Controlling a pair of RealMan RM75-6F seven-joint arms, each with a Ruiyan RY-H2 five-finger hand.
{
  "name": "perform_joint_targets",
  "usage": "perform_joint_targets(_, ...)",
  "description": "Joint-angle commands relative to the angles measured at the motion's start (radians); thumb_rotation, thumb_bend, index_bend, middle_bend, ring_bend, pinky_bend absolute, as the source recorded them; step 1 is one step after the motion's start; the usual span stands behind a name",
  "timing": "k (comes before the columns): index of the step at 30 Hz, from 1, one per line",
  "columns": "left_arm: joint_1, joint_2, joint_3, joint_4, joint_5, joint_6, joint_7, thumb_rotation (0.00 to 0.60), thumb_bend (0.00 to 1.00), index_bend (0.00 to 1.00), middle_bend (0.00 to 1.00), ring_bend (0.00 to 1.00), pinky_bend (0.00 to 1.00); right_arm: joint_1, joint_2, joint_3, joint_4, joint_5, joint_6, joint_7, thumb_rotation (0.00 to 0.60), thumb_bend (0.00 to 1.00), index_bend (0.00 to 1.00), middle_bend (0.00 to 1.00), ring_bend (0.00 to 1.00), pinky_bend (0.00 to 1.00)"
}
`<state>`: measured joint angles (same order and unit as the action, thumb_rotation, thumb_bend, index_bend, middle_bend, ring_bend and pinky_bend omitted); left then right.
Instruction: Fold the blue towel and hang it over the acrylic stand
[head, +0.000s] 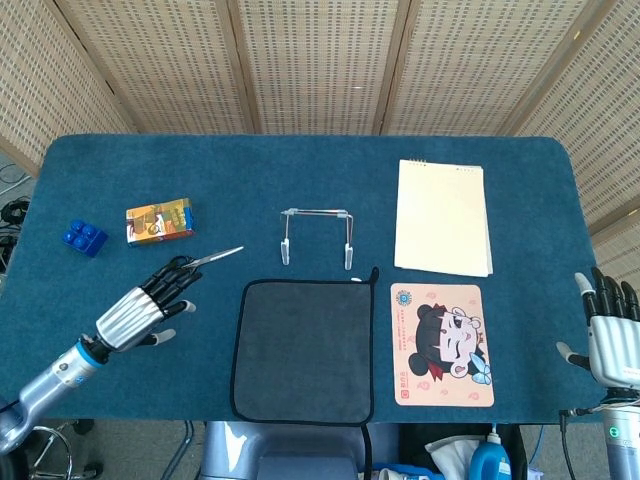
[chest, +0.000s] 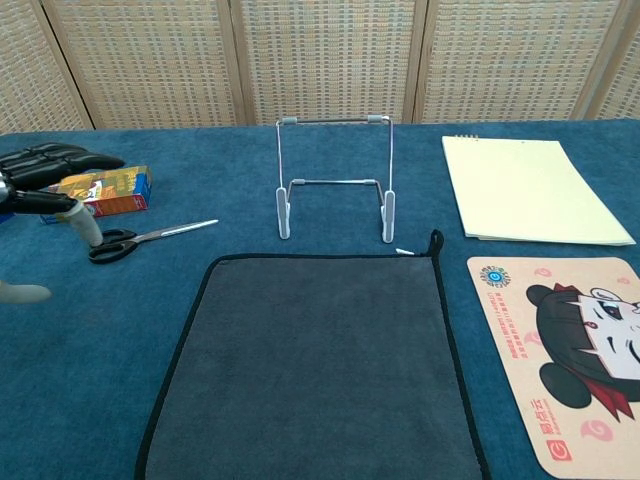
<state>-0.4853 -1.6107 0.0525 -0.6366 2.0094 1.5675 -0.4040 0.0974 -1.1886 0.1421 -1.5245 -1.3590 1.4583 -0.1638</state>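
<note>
Woven screens close off the back of the room, and in front of them a counter (head: 520, 120) covered in deep blue cloth carries everything. The towel (head: 305, 350) lies flat and unfolded at the near edge, centred before me, a dark square with black piping; the acrylic stand (head: 317, 236) stands upright just beyond its far edge, apart from it. My left hand (head: 140, 310) hovers over the counter with fingers spread and nothing in it, to the left of the towel, its fingertips over the handles of the scissors (head: 205, 262). My right hand (head: 612, 335) hangs off the counter's right edge, fingers apart and empty, with the cartoon mat (head: 443, 343) between it and the towel. So my left hand is the nearer one, and I judge the towel's left edge is where the fold should begin, to my left hand's right.
</note>
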Motion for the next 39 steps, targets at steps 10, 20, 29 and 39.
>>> perform_joint_targets(10,-0.119,-0.202,0.090,0.311,0.052,0.030,-0.127,0.600,0.21,0.43,0.00,0.00,0.00,0.011,-0.012,0.013,0.012,0.041,-0.021,-0.035,0.600,0.00,0.00,0.00,0.00,0.00)
perform_joint_targets(20,-0.167,-0.282,0.168,0.396,0.076,-0.005,-0.106,0.600,0.24,0.44,0.00,0.00,0.00,0.015,-0.015,0.018,0.023,0.059,-0.031,-0.032,0.600,0.00,0.00,0.00,0.00,0.00)
perform_joint_targets(29,-0.177,-0.302,0.212,0.438,0.063,-0.015,-0.084,0.600,0.25,0.44,0.00,0.00,0.00,0.017,-0.014,0.019,0.030,0.067,-0.039,-0.021,0.600,0.00,0.00,0.00,0.00,0.00)
perform_joint_targets(39,-0.199,-0.332,0.225,0.452,0.023,-0.053,-0.067,0.600,0.27,0.43,0.00,0.00,0.00,0.016,-0.010,0.019,0.033,0.073,-0.041,-0.010,0.600,0.00,0.00,0.00,0.00,0.00)
